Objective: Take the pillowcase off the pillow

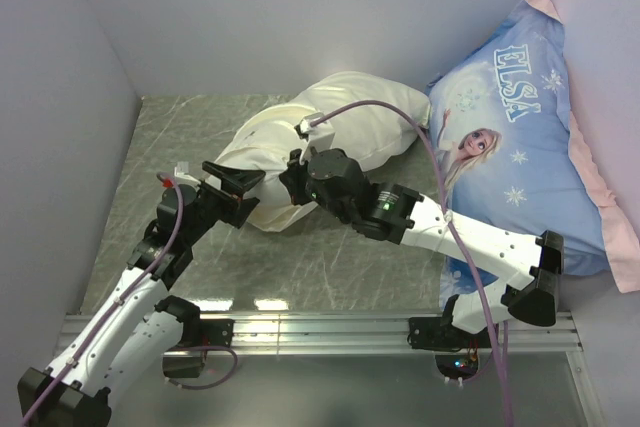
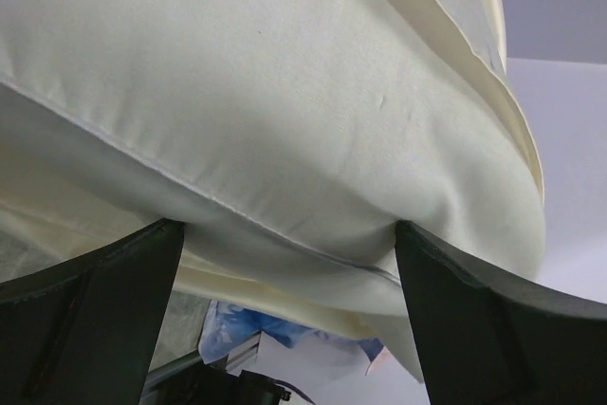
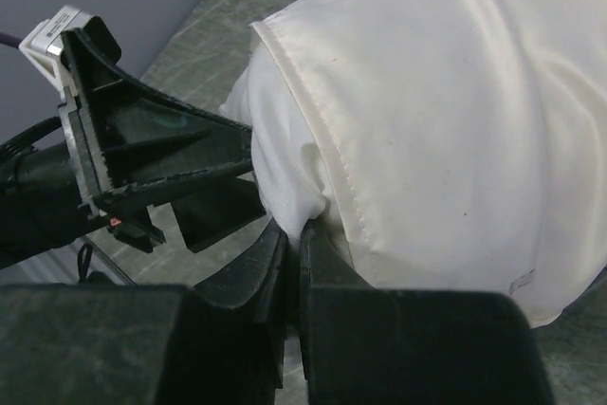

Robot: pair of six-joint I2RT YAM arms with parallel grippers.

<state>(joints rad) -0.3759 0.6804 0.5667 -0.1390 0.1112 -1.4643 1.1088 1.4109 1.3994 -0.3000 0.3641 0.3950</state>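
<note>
The pillow lies mid-table, mostly inside the cream pillowcase (image 1: 350, 112). Its bare white end (image 1: 262, 202) sticks out toward the arms. In the right wrist view the pillowcase (image 3: 455, 111) ends in a stitched hem, with the white pillow (image 3: 275, 154) showing beyond it. My right gripper (image 3: 303, 234) is shut on a fold of the white pillow fabric right beside the hem; it also shows in the top view (image 1: 298, 179). My left gripper (image 1: 246, 190) is open, its fingers (image 2: 104, 310) spread wide against the bulging pillow end (image 2: 285, 120), holding nothing. Cream pillowcase layers (image 2: 465, 35) lie around it.
A large blue Elsa-printed pillow (image 1: 520, 127) with a pink edge leans against the right wall, close to the right arm. Grey walls close in the left and back. A metal rail (image 1: 320, 327) runs along the near table edge.
</note>
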